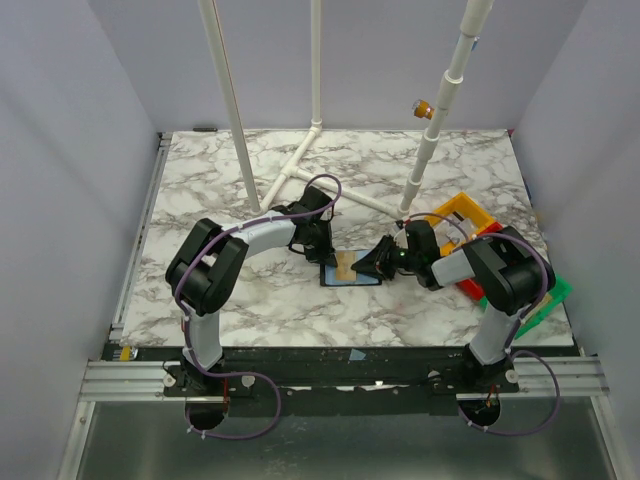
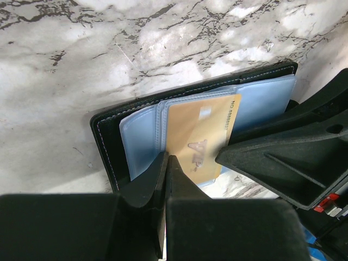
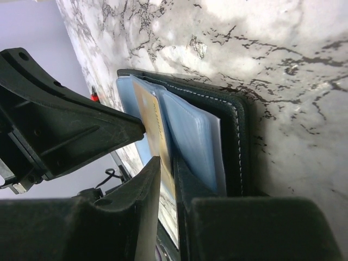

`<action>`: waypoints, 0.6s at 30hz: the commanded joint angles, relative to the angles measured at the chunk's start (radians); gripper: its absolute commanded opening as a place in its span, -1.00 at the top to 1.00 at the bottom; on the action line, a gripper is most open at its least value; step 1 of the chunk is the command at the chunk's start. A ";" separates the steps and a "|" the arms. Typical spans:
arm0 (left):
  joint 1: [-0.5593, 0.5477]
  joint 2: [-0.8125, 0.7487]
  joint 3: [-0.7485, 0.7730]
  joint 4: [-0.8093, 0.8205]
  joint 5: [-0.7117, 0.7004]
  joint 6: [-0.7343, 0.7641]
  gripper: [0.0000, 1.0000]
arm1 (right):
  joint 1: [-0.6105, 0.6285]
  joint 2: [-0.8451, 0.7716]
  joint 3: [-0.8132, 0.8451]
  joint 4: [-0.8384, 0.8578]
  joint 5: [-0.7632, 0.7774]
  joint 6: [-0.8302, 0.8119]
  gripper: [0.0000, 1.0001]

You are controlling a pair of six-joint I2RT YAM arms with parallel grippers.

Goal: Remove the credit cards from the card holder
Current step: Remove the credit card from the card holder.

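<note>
My right claw (image 3: pixel 166 164) is closing on the thin, glossy gold card (image 2: pixel 198 136). The card stands partly out of the clear bluish plastic sleeves (image 2: pixel 138 138) of the open card holder (image 2: pixel 106 136), a flat black stitched wallet lying on the marbled table (image 2: pixel 81 65). My left claw (image 2: pixel 167 161) has its matte black fingers drawn together at the holder's edge, and I cannot tell whether they clamp a sleeve.
</note>
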 commanded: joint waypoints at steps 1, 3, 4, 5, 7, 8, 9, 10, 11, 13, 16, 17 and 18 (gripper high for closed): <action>-0.013 0.055 -0.025 -0.018 -0.017 0.004 1.00 | -0.002 0.032 -0.015 0.087 -0.038 0.033 0.64; -0.013 0.054 -0.027 -0.019 -0.017 0.002 1.00 | -0.002 0.034 -0.016 0.090 -0.035 0.036 0.71; -0.013 0.052 -0.029 -0.019 -0.016 0.002 1.00 | -0.002 0.032 -0.017 0.090 -0.033 0.034 0.75; -0.013 0.051 -0.030 -0.017 -0.018 0.002 1.00 | -0.003 0.028 -0.019 0.090 -0.028 0.035 0.79; -0.013 0.049 -0.034 -0.019 -0.020 -0.004 1.00 | -0.002 0.023 -0.025 0.090 -0.021 0.033 0.85; -0.012 0.049 -0.036 -0.017 -0.018 -0.005 1.00 | -0.002 0.021 -0.029 0.090 -0.016 0.031 0.87; -0.010 0.049 -0.040 -0.015 -0.018 -0.007 1.00 | -0.002 0.019 -0.031 0.091 -0.014 0.029 0.91; -0.007 0.047 -0.046 -0.015 -0.019 -0.010 1.00 | -0.002 0.018 -0.032 0.090 -0.011 0.029 0.93; -0.004 0.046 -0.052 -0.010 -0.019 -0.012 1.00 | -0.004 0.016 -0.037 0.090 -0.009 0.029 0.94; 0.003 0.041 -0.065 -0.006 -0.021 -0.015 1.00 | -0.008 0.008 -0.044 0.090 -0.002 0.027 0.94; 0.016 0.034 -0.085 0.000 -0.025 -0.013 1.00 | -0.015 -0.005 -0.054 0.088 0.008 0.020 0.94; 0.020 0.032 -0.090 0.000 -0.026 -0.011 1.00 | -0.017 -0.009 -0.056 0.083 0.010 0.017 0.94; 0.022 0.032 -0.091 0.000 -0.028 -0.009 1.00 | -0.018 -0.013 -0.056 0.079 0.011 0.013 0.94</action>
